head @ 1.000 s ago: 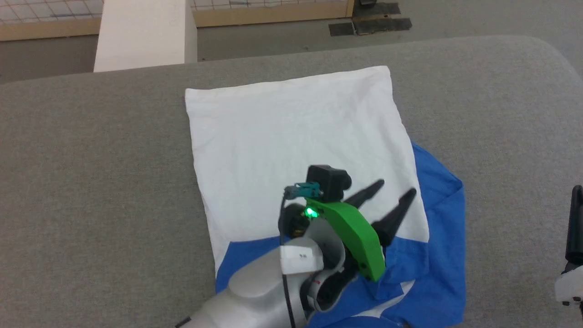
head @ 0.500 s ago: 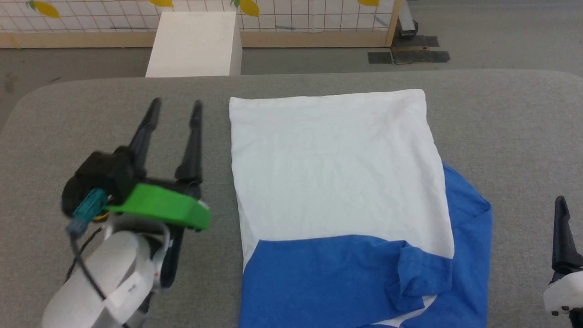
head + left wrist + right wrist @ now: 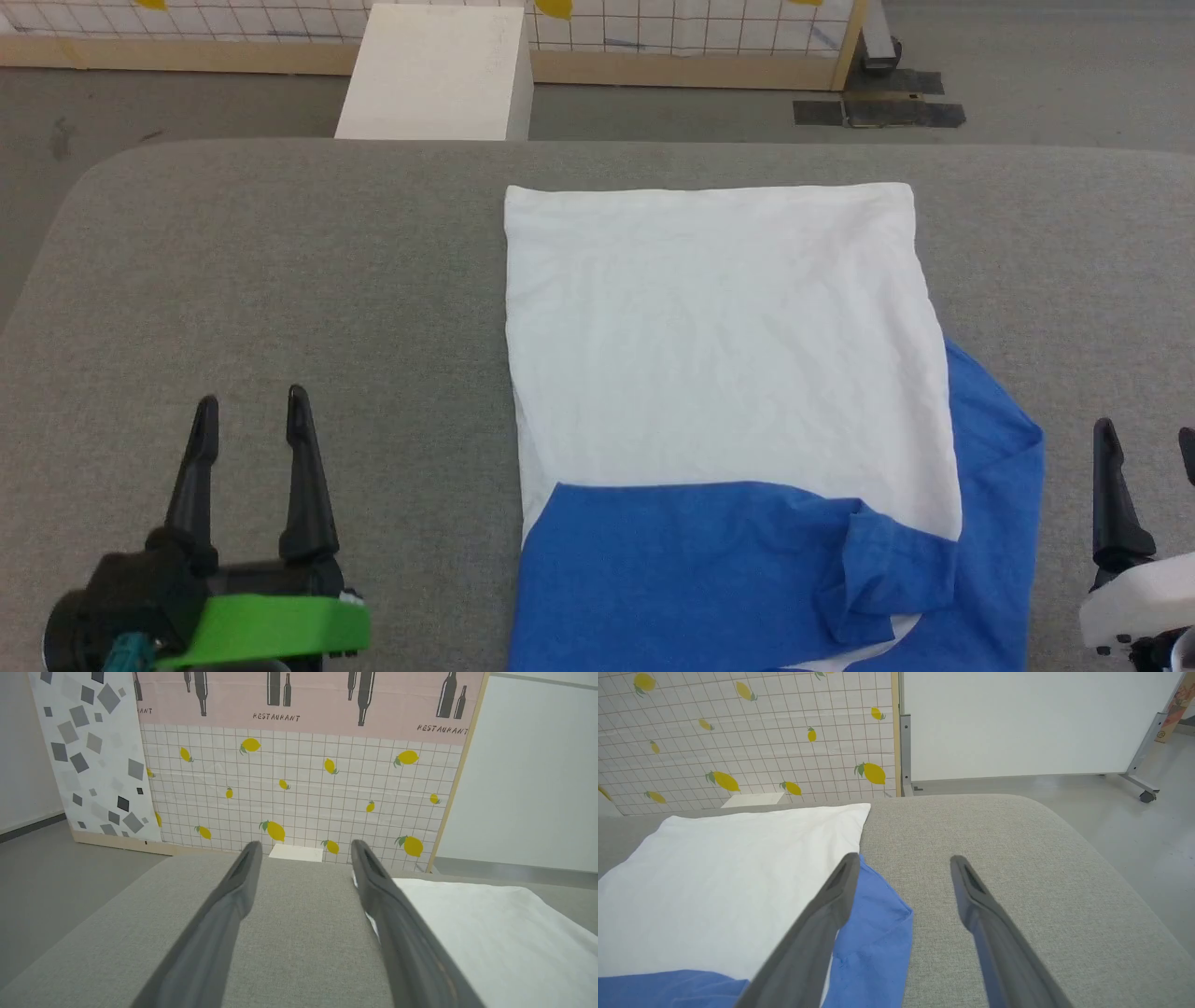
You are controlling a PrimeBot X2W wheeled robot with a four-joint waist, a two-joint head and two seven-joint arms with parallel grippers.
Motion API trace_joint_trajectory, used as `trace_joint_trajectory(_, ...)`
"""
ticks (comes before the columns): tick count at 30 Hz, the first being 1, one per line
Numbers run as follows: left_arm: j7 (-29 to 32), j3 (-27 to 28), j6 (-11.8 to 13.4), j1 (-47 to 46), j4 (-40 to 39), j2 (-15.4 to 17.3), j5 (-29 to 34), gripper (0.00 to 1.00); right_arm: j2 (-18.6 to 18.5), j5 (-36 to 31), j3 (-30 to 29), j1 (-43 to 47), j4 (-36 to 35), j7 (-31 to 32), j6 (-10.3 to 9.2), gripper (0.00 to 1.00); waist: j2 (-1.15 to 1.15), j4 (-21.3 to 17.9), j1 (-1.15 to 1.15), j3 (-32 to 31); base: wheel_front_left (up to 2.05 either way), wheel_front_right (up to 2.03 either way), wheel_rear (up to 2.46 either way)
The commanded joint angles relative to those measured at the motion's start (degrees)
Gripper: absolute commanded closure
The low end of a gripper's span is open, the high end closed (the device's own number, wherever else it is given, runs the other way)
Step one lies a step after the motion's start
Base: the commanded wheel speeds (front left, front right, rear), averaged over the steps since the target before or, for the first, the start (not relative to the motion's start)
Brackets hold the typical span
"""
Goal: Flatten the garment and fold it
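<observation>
The garment (image 3: 719, 345) lies on the grey table (image 3: 280, 280), its white body spread flat toward the far edge and its blue sleeves and shoulders (image 3: 709, 579) bunched at the near side, one sleeve sticking out to the right (image 3: 994, 439). My left gripper (image 3: 247, 415) rests open at the lower left, well apart from the cloth, nothing between its fingers (image 3: 233, 905). At the lower right my right gripper (image 3: 1144, 439) stands open beside the blue sleeve (image 3: 873, 933). The garment's white part (image 3: 481, 933) shows to the right in the left wrist view.
A white box (image 3: 434, 75) stands on the floor beyond the table's far edge. Behind it runs a lemon-patterned tiled panel (image 3: 303, 779) with a wooden frame. A white board on wheels (image 3: 1017, 723) stands at the far right.
My left gripper has swung off the garment to the left and drawn back to the lower left corner. The head camera has shifted, so the whole picture sits differently.
</observation>
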Motion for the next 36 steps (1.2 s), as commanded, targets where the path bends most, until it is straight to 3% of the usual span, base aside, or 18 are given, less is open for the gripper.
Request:
trace_joint_trajectory(1,-0.2,1.0,-0.5,2.1,-0.2,-2.0,1.4,0.00,0.0,0.4,0.0,0.8,0.5,-0.5,-0.10,0.00,0.00,0.6,0.00,-0.1,0.00,0.00,0.00)
trace_joint_trajectory(10,-0.2,6.3,-8.0,5.9,2.7,-9.9,5.8,0.00,-0.4,-3.6,0.9,-4.3,0.3,2.5,-0.10,0.00,0.00,1.8,0.00,0.6,0.00,0.00,0.00)
trace_joint_trajectory(19,-0.2,9.8,-13.8,3.1,3.4,-14.5,8.8,0.00,-10.2,0.9,3.2,-16.3,5.4,13.2,-0.10,0.00,0.00,1.7,0.00,6.7,0.00,0.00,0.00)
trace_joint_trajectory(25,-0.2,11.1,-16.4,1.0,4.0,-16.8,10.5,0.00,-17.6,4.9,8.5,-19.5,10.6,19.9,-0.10,0.00,0.00,2.2,0.00,10.4,0.00,0.00,0.00)
trace_joint_trajectory(36,-0.2,12.2,-19.6,-1.3,4.7,-19.3,12.7,0.00,-21.8,9.3,12.1,-18.8,16.2,24.2,-0.10,0.00,0.00,3.9,0.00,13.9,0.00,0.00,0.00)
